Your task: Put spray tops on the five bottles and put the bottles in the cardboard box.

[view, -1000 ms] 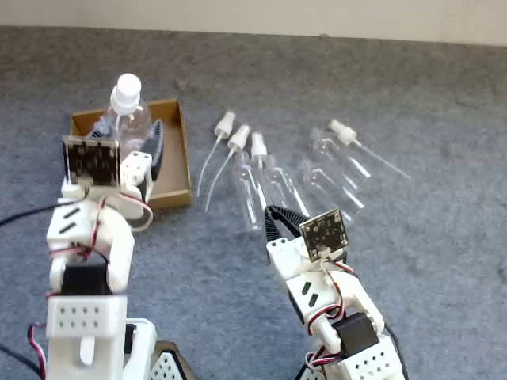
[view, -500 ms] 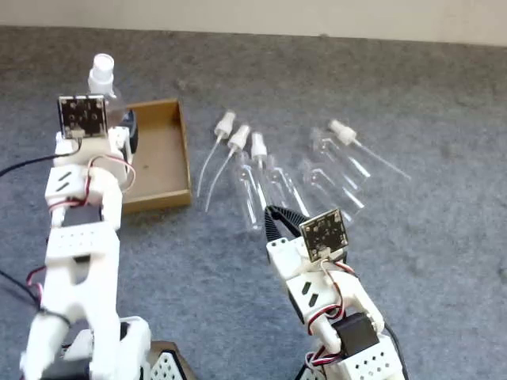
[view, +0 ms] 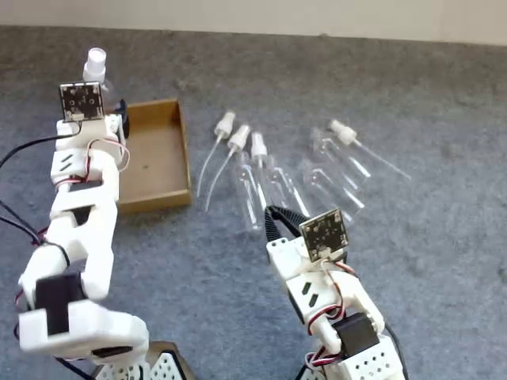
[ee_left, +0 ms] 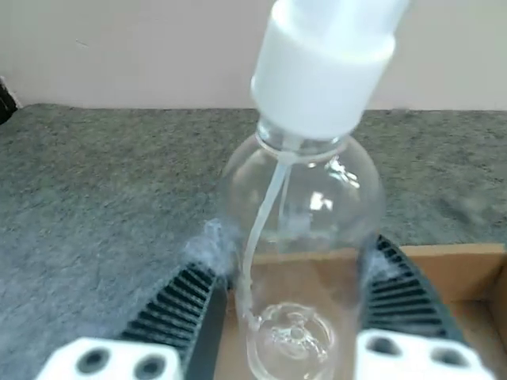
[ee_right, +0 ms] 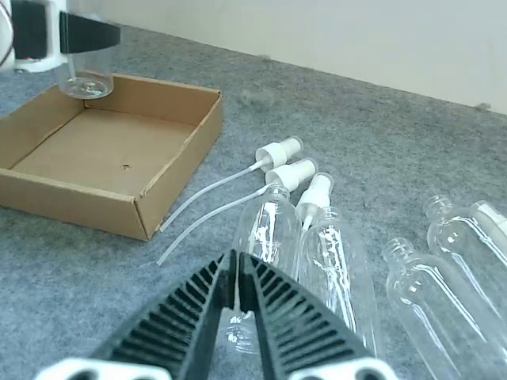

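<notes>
Clear bottle with spray top, pinched upright in left end effector above the cardboard box's far left corner; right end effector pressed together near loose bottles lying on grey worktop.

Grey carpet covers the table, meeting a pale wall behind.

The bottle at the far corner of the cardboard box was clear, glossy plastic, its spray top smooth white plastic. The box was matt brown cardboard, raw-edged. Around the box the table was rough grey cloth, carpet-like. The left gripper had ribbed fingers of dull black plastic.
</notes>
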You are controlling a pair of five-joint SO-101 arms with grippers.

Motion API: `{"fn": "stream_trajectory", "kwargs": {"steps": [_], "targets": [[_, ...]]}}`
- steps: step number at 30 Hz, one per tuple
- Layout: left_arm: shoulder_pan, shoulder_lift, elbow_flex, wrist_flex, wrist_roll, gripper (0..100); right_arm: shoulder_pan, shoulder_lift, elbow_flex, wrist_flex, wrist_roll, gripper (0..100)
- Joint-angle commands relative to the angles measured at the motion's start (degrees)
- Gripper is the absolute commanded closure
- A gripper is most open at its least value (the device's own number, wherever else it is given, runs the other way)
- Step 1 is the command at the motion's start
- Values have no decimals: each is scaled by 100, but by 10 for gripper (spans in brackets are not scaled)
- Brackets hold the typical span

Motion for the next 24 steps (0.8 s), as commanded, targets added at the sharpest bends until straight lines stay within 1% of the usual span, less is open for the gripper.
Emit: {"fn": "stream_trajectory", "kwargs": {"steps": [1, 3, 6, 8, 24], "targets": [[-259, 664, -699, -615, 35, 877, 75, -48, 655, -163, -44, 985], [-400, 1007, -980, -642, 448, 877, 75, -48, 655, -163, -44, 985], [-585, 1464, -1358, -642, 1292, 877, 75, -48, 655, -163, -44, 985], [-637, 1736, -1578, -651, 1591, 877, 75, -48, 655, -163, -44, 985], [-602, 3134, -2765, -651, 1582, 877, 75, -48, 655, -163, -44, 985]]}}
